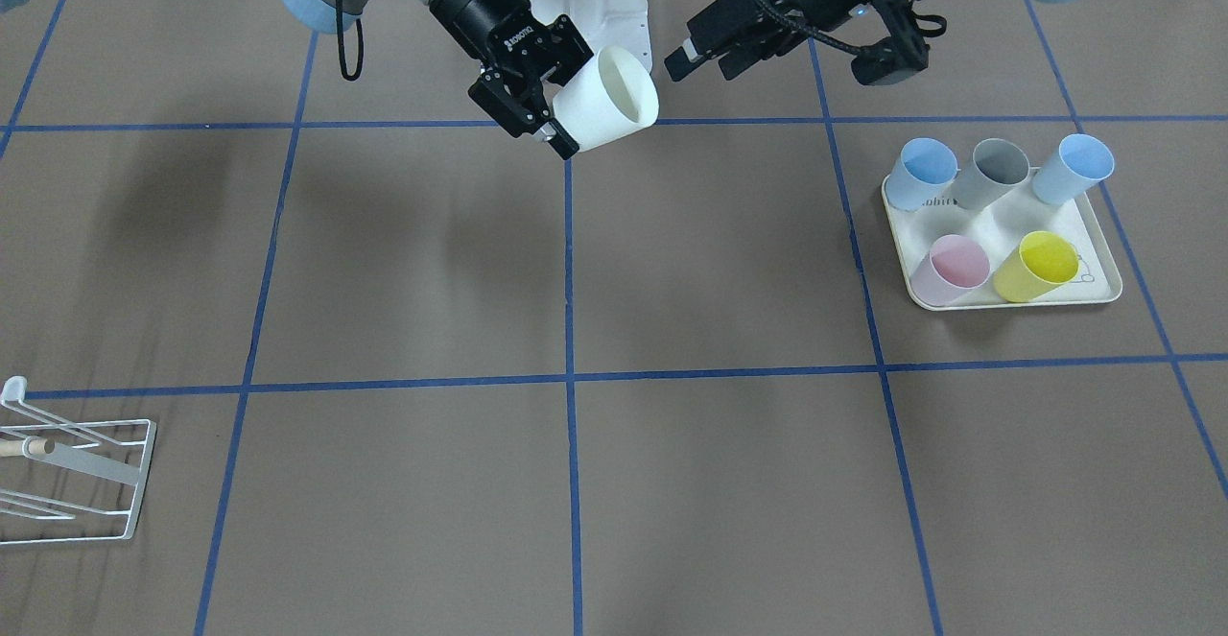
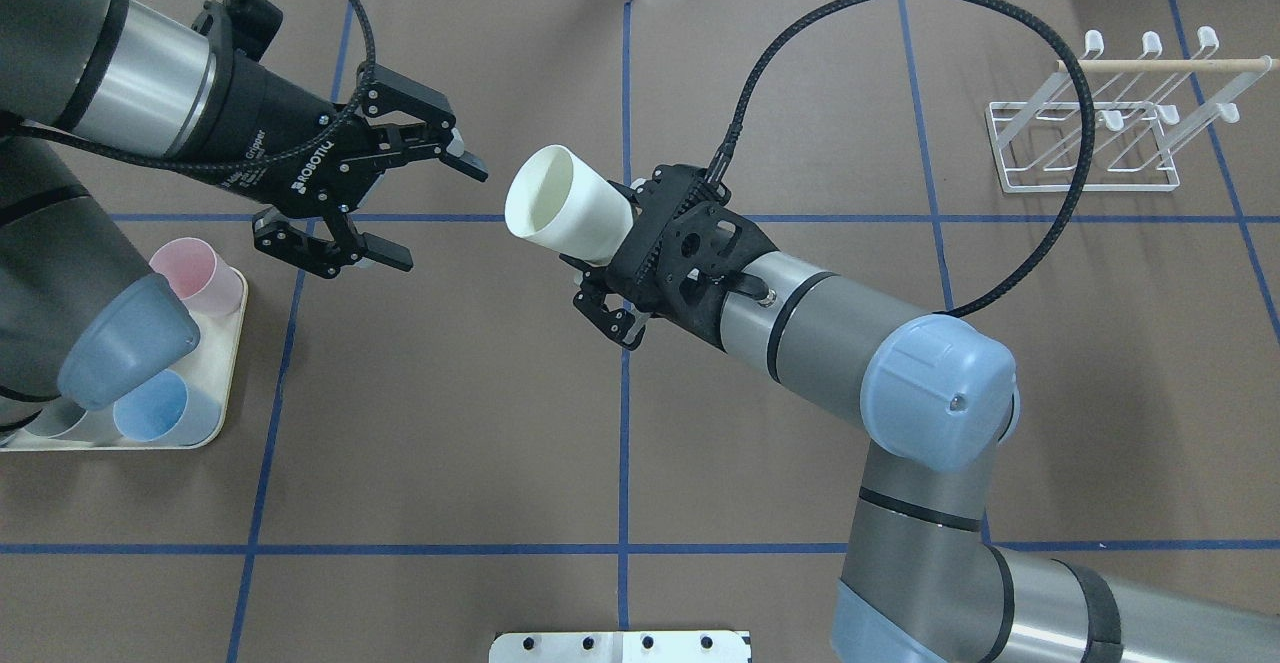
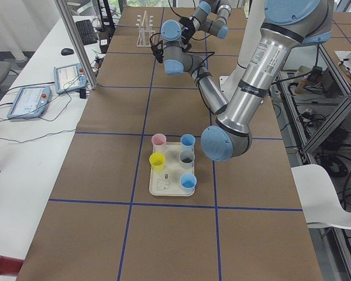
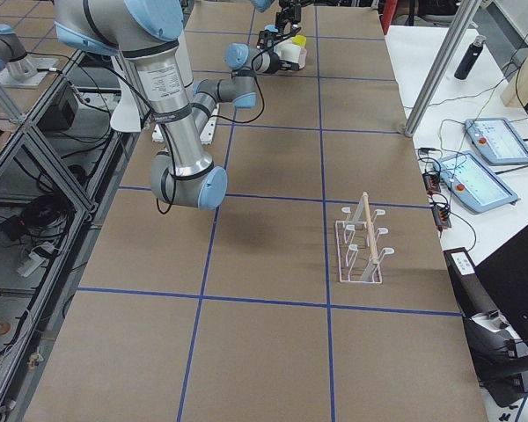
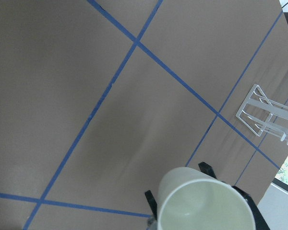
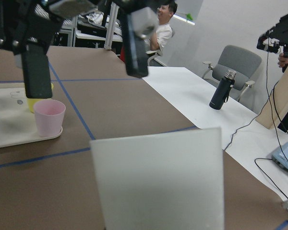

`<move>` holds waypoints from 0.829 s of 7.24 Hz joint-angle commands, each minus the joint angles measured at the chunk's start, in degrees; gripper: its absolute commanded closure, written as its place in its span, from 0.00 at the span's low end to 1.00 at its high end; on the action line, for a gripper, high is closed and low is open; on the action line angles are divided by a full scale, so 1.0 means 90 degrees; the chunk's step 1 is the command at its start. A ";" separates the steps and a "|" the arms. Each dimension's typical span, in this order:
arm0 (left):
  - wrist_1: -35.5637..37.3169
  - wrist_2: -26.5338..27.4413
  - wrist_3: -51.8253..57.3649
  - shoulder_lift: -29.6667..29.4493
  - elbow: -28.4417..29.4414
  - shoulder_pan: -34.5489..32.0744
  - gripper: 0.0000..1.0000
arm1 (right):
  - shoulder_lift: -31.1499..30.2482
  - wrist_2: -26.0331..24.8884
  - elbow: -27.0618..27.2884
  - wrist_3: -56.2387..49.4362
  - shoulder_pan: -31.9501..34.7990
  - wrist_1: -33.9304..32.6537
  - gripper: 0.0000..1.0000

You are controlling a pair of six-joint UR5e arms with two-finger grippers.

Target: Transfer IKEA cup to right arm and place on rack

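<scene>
Two grippers are being shown above a brown table marked with blue tape, and one white cup is being held in the air over its middle. The hand-over is judged not yet done, so passing the cup to the left gripper, rather than carrying it to the rack, which is standing well apart at the far right corner, is judged to be the step in hand. For this to be done well, the grip should be kept firm, the cup should be held steady for the left gripper, and it should be gripped firmly by those jaws before anything is released. The cup is being pinched at its base by the right gripper and is being tipped on its side, mouth toward the left gripper. That gripper's jaws are being held spread wide, nothing is being touched by them, and a clear gap is being left before the cup's rim.
</scene>
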 commanded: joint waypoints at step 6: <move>0.3014 0.0712 0.8414 0.2043 0.0097 -0.1788 0.00 | 0.0026 0.0829 0.1018 -0.0509 0.2217 -0.5508 1.00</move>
